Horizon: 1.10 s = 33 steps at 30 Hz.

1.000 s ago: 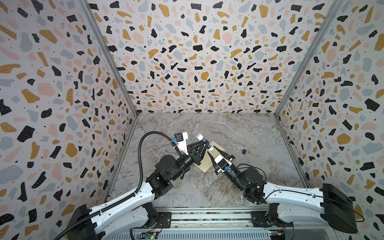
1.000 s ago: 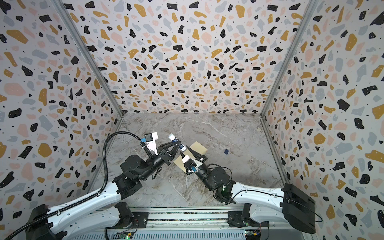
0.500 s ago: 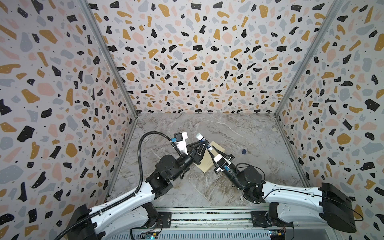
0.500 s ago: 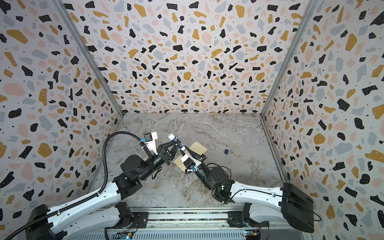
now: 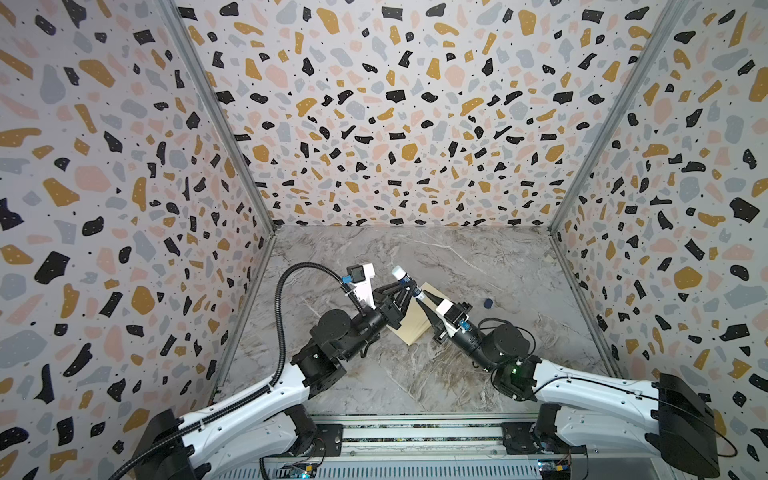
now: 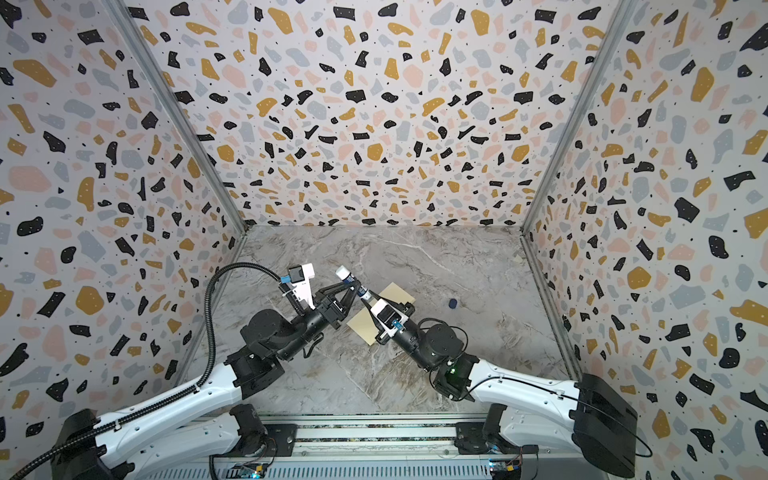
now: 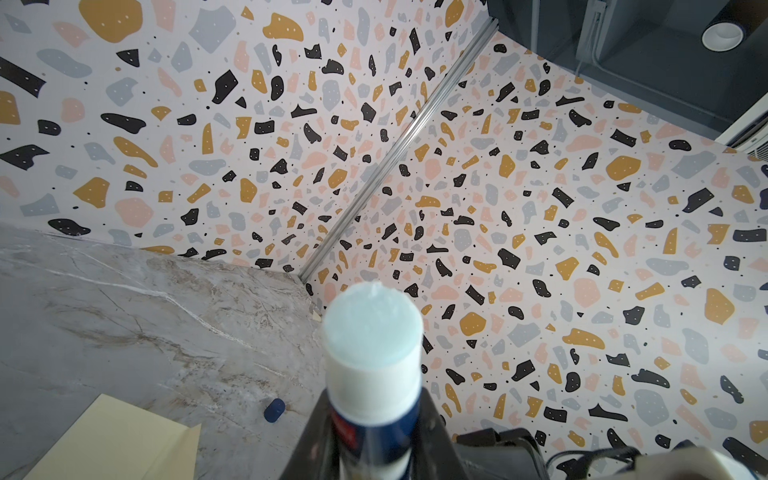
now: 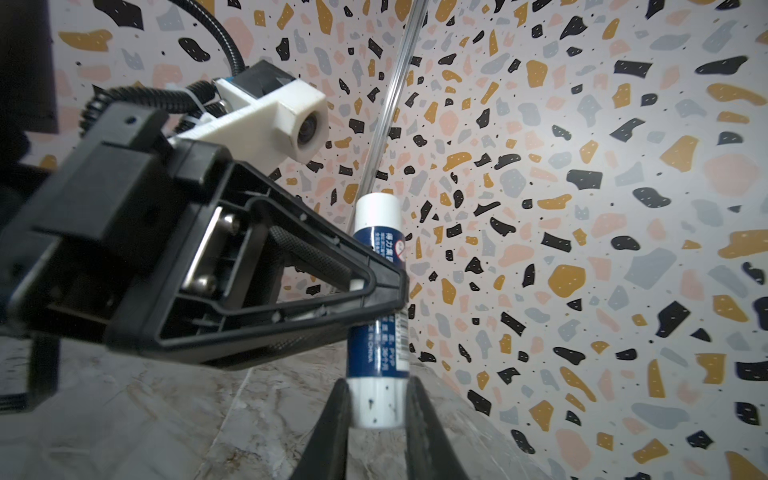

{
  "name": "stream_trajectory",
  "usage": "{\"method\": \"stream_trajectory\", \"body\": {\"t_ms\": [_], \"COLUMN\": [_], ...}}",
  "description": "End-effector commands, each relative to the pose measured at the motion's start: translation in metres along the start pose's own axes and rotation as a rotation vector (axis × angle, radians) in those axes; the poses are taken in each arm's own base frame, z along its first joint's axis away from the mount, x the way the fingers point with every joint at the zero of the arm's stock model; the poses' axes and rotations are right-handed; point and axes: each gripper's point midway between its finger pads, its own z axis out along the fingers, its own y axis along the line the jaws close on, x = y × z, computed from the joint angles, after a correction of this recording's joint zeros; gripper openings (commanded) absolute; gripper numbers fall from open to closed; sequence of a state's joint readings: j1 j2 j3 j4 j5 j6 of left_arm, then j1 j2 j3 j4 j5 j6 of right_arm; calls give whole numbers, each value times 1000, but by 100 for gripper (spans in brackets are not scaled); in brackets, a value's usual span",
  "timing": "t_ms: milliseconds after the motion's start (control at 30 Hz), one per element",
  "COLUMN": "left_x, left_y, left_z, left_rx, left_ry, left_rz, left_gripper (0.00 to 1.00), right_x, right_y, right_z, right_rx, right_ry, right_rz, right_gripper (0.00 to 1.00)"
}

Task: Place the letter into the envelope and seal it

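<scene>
Left wrist view: the left gripper [image 7: 376,440] was clamped on the barrel of a blue-and-white glue stick [image 7: 374,374]. The stick was uncapped, and its pale blue glue end pointed up and away from the grey marbled table [image 7: 124,316]. A pale cream-yellow paper envelope [image 7: 112,440] lay flat on the table below the stick, and a small dark blue cap [image 7: 274,409] lay well apart from it.

In the right wrist view the right gripper [image 8: 376,411] had its two fingers pressed against either side of the stick's white base, so both claws gripped the same stick.

By my reading this was the sealing step, with the glue being readied, most likely by turning the base or passing the stick from one arm to the other. The next move would call for one claw to let go and the stick to be tipped over, so the glue end could reach the envelope's flap. The envelope must not slide while that happens.

The letter showed in no view. It may have been inside the envelope, but that could not be told. In both top views the arms hid much of the envelope [image 5: 413,328]. The left wrist view cut it off at the frame edge, so whether the flap was open or folded was unclear.
</scene>
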State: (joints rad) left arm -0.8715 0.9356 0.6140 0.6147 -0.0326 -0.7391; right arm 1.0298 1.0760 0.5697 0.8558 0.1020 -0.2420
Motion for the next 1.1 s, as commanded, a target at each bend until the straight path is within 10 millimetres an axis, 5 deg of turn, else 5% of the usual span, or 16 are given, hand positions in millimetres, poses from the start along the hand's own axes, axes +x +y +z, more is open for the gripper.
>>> {"method": "stream_trajectory", "body": {"t_ms": [0,333,533,600,867,1067], "left_x": [-11,-10,-10,-11,-14,-15], "left_y": [-28,-40,-38,-36,-26,-26], "left_z": [-3,-7,-7,-7,-5,-4], "left_rx": [128,200,190,176,113,112], "left_ry": [-32,-32,-32,-35,-45,-47], "left_rz": [22,41,37,34,24,19], "left_gripper": [0,0,0,0,0,0], "right_x": [-23,-20,-14,-13,-21,-25], "right_y": [5,14,10,5,-19,-12], "right_z": [-1,-9,-5,-4,-13,-17], "right_rx": [-179,-494,-489,-451,-33,148], "right_ry": [-37,29,39,37,-37,-37], "right_rz": [214,536,579,554,128,-174], "right_gripper": [12,14,18,20,63,68]}}
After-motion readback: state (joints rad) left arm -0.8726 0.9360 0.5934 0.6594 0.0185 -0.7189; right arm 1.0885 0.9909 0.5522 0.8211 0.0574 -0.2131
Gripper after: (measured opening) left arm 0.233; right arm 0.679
